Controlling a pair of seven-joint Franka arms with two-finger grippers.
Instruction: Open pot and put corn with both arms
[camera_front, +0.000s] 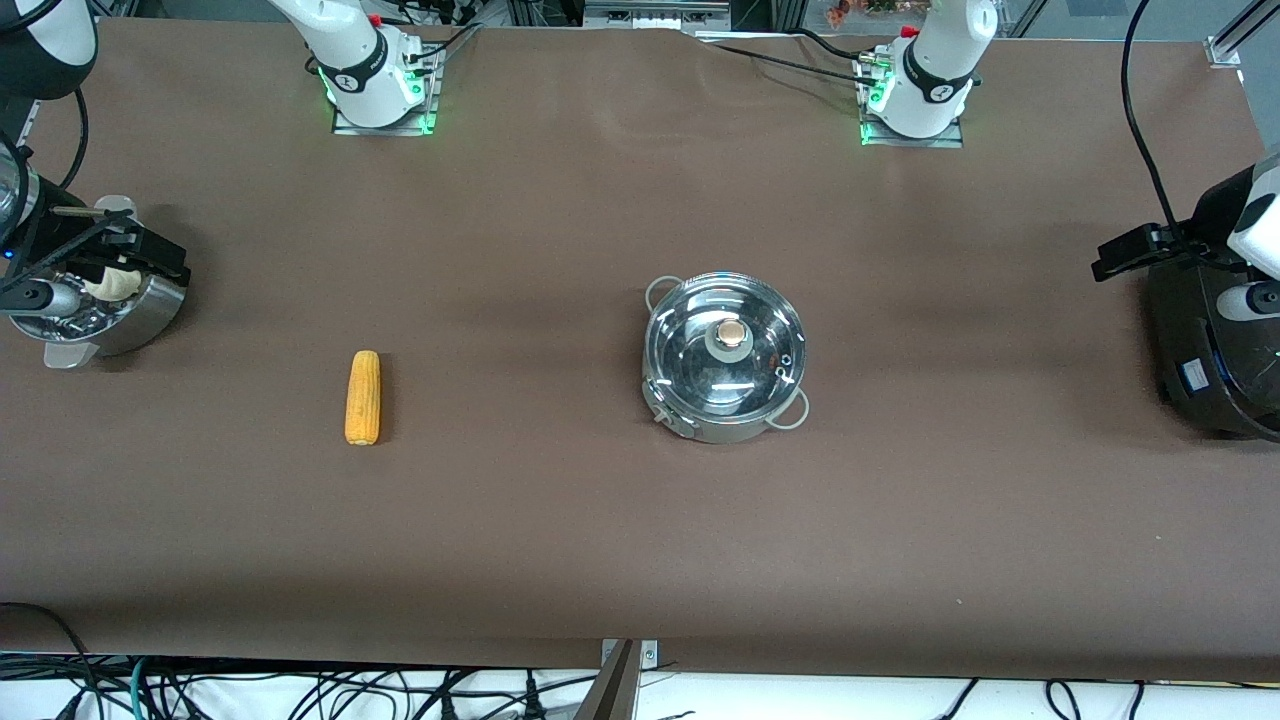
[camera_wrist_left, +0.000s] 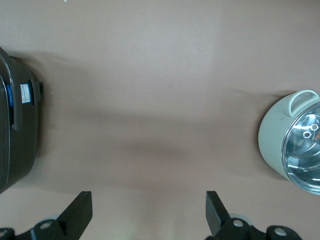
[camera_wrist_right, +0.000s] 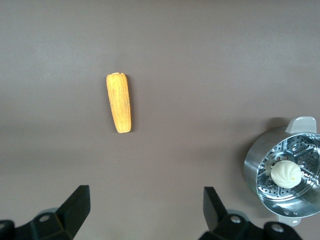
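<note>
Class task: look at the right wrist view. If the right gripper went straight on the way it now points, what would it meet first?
Most likely bare table. The right gripper hangs open, pointing down at brown tabletop between the corn and the steamer pot; neither lies between its fingers. Depth is hard to judge.

A brown cloth (camera_front: 600, 250) covers the long table, wrinkled slightly near the top edge. Black cables (camera_front: 300, 690) tangle over a pale floor below the table's front edge. Soft shadows cross it.
</note>
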